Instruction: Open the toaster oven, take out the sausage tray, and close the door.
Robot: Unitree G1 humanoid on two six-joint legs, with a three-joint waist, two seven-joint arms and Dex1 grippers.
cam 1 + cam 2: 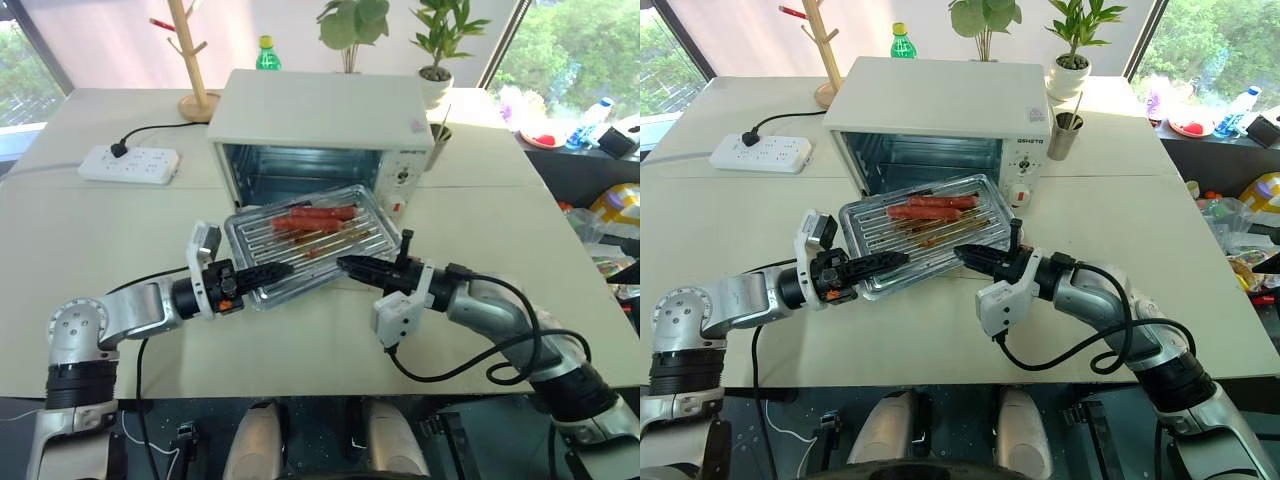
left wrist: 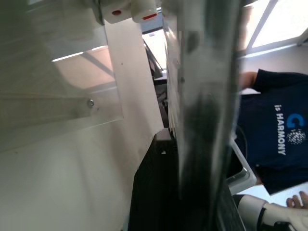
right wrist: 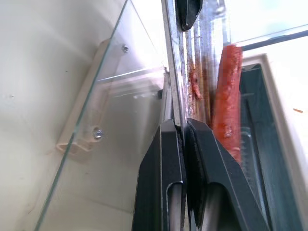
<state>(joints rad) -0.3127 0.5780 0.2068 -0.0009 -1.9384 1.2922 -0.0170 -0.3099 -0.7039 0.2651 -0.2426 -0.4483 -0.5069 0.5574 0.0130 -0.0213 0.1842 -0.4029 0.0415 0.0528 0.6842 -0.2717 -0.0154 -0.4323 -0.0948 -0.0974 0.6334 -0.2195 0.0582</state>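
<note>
The white toaster oven stands open at the middle of the table. Its glass door lies folded down in front. Over the door hovers the sausage tray, a shiny metal tray with a wire rack and red sausages. My left gripper comes in from the left and is shut on the tray's near left edge. From the right, my right gripper is shut on the tray's near edge, its pads pinching the metal rim beside a sausage.
A white power strip lies at the back left with its cord. A wooden stand, a green bottle and potted plants stand behind the oven, a metal cup to its right. A person in a dark blue shirt stands nearby.
</note>
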